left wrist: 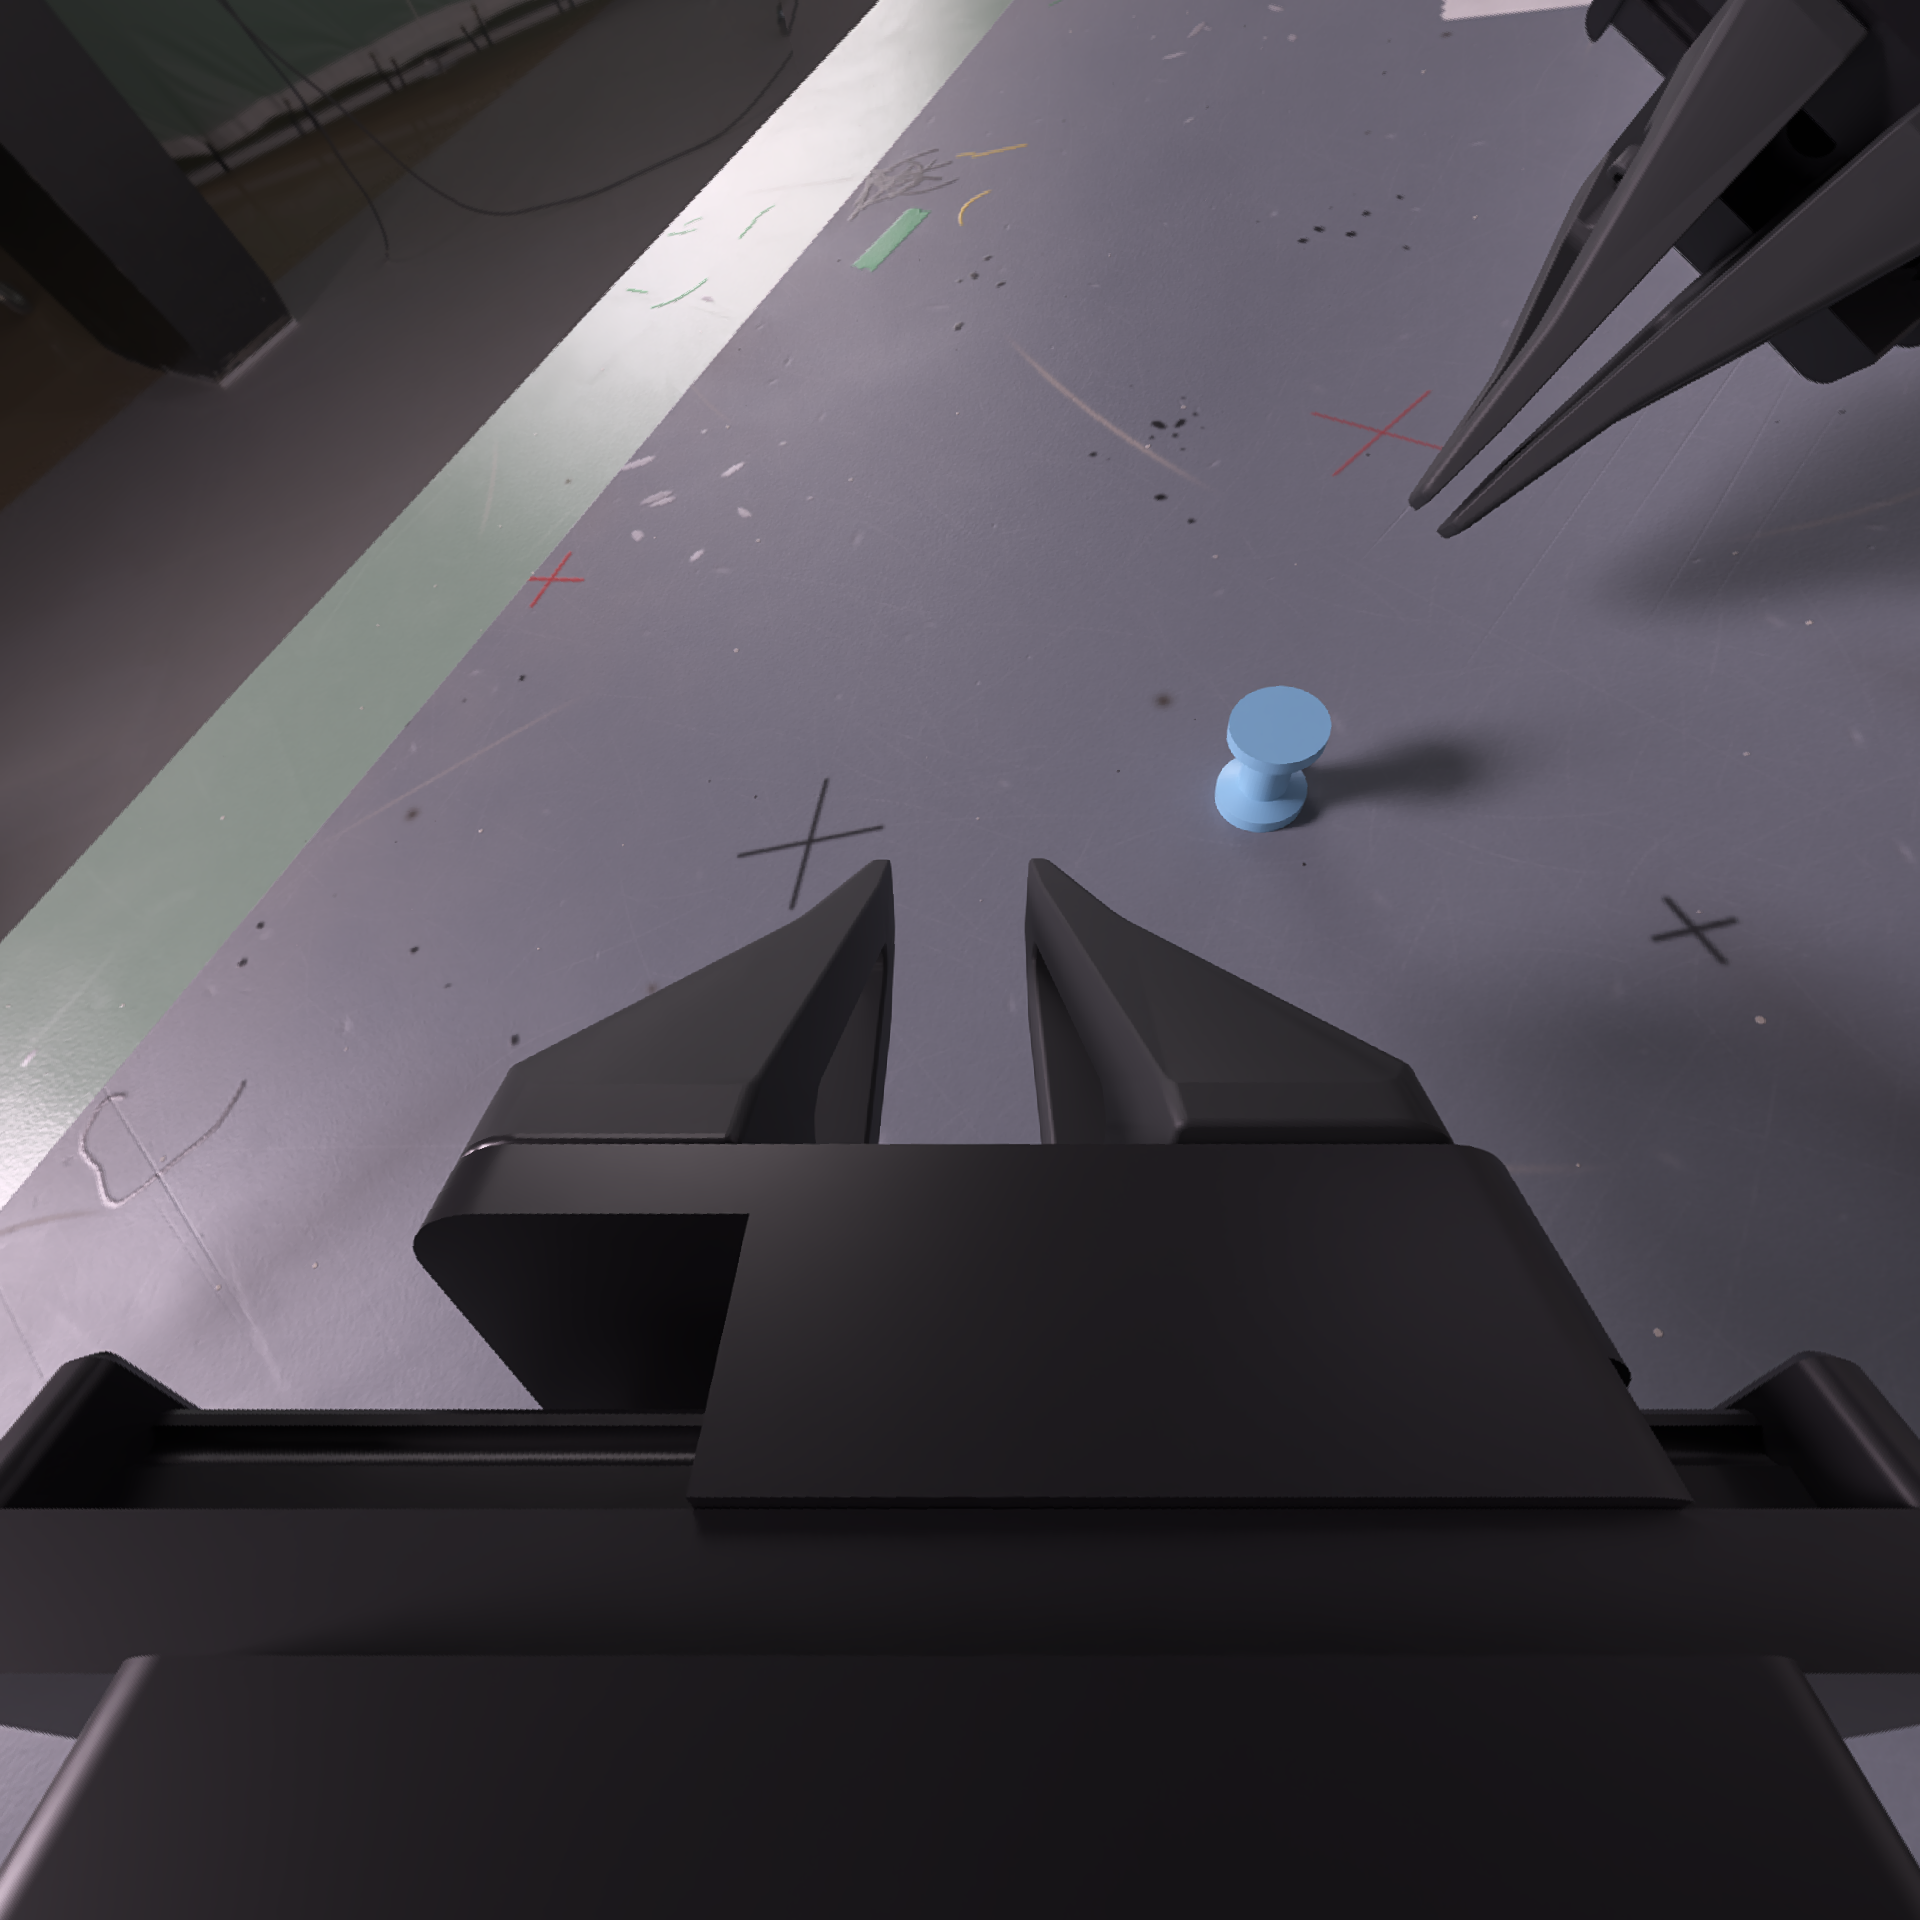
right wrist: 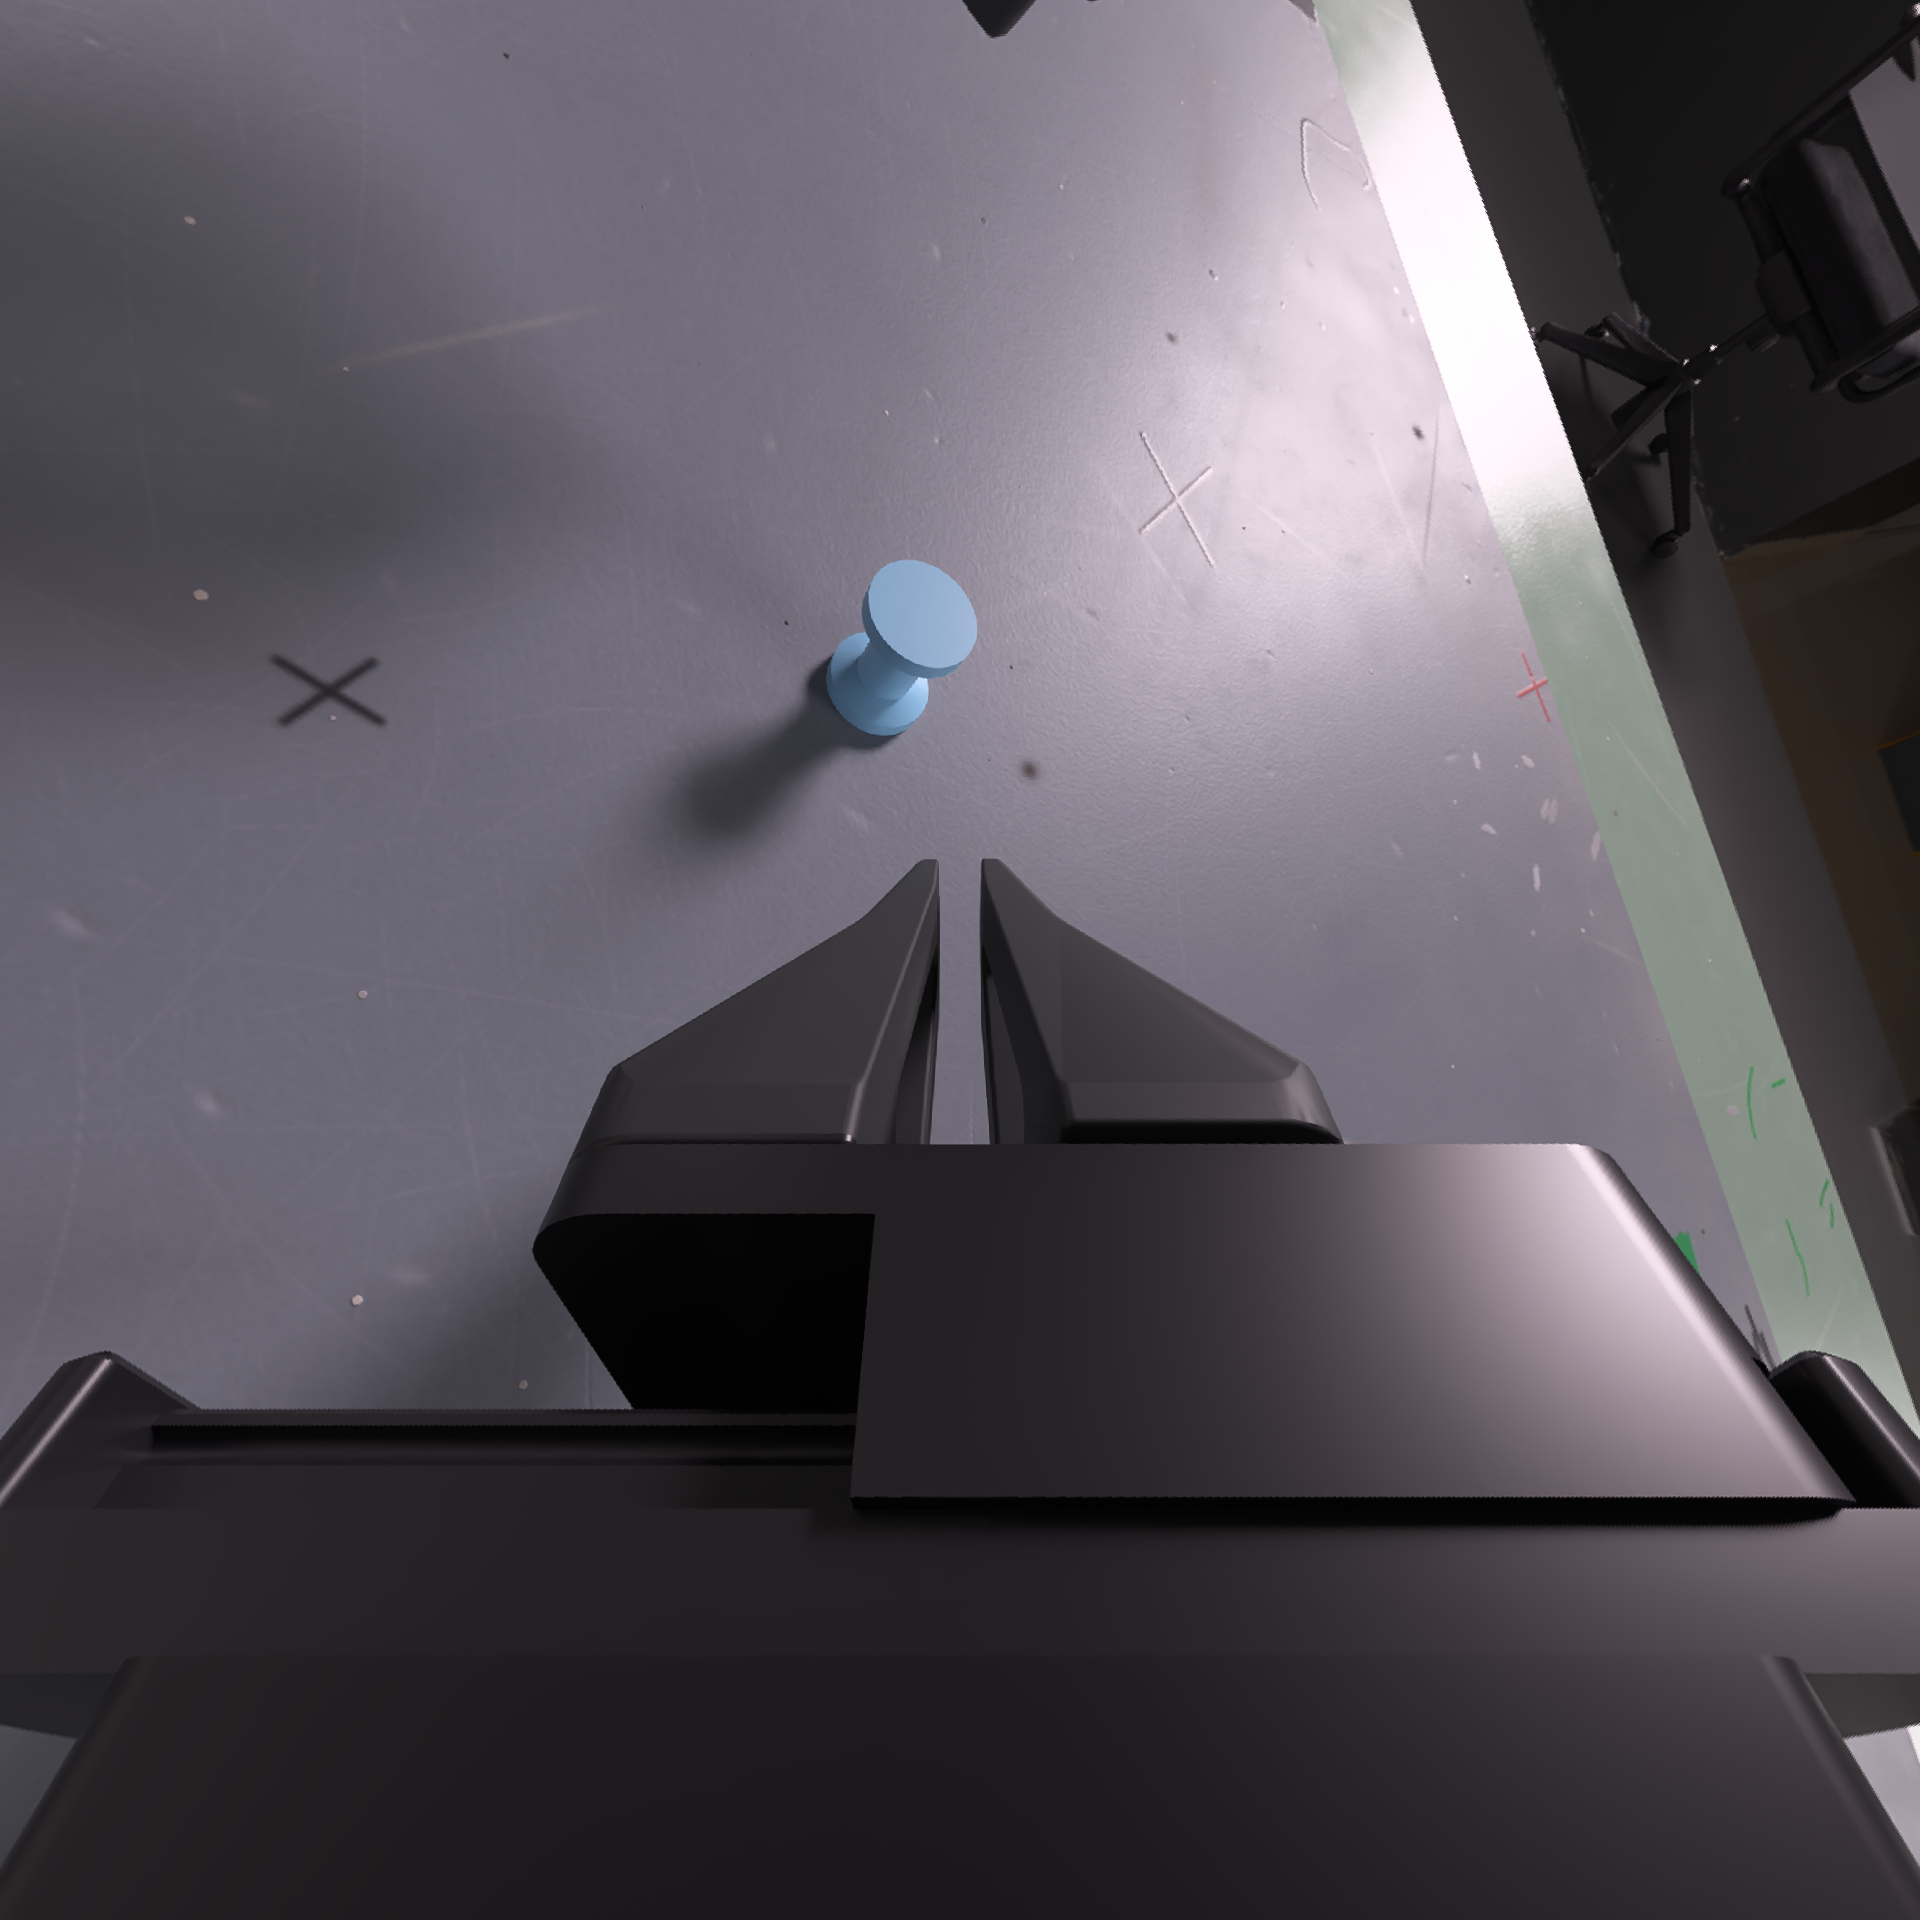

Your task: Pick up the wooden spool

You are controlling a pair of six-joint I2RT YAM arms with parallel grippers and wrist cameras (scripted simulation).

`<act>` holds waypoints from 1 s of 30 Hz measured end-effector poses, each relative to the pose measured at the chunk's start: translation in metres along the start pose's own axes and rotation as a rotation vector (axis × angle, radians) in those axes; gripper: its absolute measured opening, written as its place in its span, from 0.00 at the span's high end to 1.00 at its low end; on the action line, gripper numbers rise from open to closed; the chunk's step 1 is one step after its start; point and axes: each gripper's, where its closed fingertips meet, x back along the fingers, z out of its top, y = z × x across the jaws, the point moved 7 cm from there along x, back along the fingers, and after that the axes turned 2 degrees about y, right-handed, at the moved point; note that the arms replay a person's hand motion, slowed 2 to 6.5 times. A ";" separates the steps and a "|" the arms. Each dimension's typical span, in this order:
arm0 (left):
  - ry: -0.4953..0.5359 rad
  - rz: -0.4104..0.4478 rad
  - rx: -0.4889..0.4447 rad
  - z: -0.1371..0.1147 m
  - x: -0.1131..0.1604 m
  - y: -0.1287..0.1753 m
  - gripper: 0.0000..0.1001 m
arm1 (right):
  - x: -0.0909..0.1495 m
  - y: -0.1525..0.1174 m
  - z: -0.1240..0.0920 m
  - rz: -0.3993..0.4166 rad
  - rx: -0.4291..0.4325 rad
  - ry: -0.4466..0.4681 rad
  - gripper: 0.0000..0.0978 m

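Observation:
The spool [left wrist: 1270, 758] is light blue and stands upright on the grey table [left wrist: 935, 582], casting a shadow to its right. In the left wrist view it is ahead and to the right of my left gripper [left wrist: 960, 868], which is partly open, empty and above the table. In the right wrist view the spool [right wrist: 902, 649] stands just ahead and slightly left of my right gripper [right wrist: 960, 864], whose fingers are almost together with nothing between them. The right gripper also shows at the top right of the left wrist view [left wrist: 1434, 517], beyond the spool.
Black and red X marks [left wrist: 810, 840] are drawn on the table. A pale green strip [left wrist: 312, 707] runs along the table edge, with dark floor and a black stand [left wrist: 125, 239] beyond it. A green tape piece [left wrist: 889, 239] lies far off. Dark equipment [right wrist: 1808, 260] stands past the edge.

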 end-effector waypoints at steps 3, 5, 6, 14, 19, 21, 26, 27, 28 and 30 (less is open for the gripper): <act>0.005 0.005 -0.004 0.000 0.001 0.000 0.78 | 0.000 0.000 0.000 0.000 0.000 0.000 0.93; 0.016 0.010 -0.009 0.001 0.002 -0.001 0.78 | 0.000 0.000 0.000 0.000 -0.002 0.000 0.93; 0.024 0.012 -0.011 0.002 0.003 -0.001 0.78 | 0.000 0.000 0.000 0.000 -0.003 0.000 0.93; 0.075 0.035 -0.004 0.008 0.010 -0.004 0.78 | -0.002 0.001 -0.001 0.000 -0.011 -0.004 0.93; 0.087 0.045 -0.004 0.010 0.011 -0.005 0.79 | -0.002 0.001 -0.002 0.001 -0.017 -0.006 0.93; 0.089 0.047 -0.003 0.010 0.012 -0.006 0.79 | -0.002 0.001 -0.002 0.000 -0.019 -0.007 0.93; 0.092 0.056 0.001 0.010 0.012 -0.006 0.79 | -0.003 0.001 -0.002 -0.006 -0.016 -0.012 0.93; 0.092 0.059 0.003 0.010 0.013 -0.007 0.79 | -0.003 0.001 -0.002 -0.007 -0.015 -0.013 0.93; 0.093 0.063 0.004 0.010 0.013 -0.007 0.79 | -0.003 0.001 -0.002 -0.007 -0.015 -0.015 0.93; 0.097 0.068 0.008 0.011 0.014 -0.008 0.79 | -0.004 0.000 -0.003 -0.007 -0.015 -0.019 0.93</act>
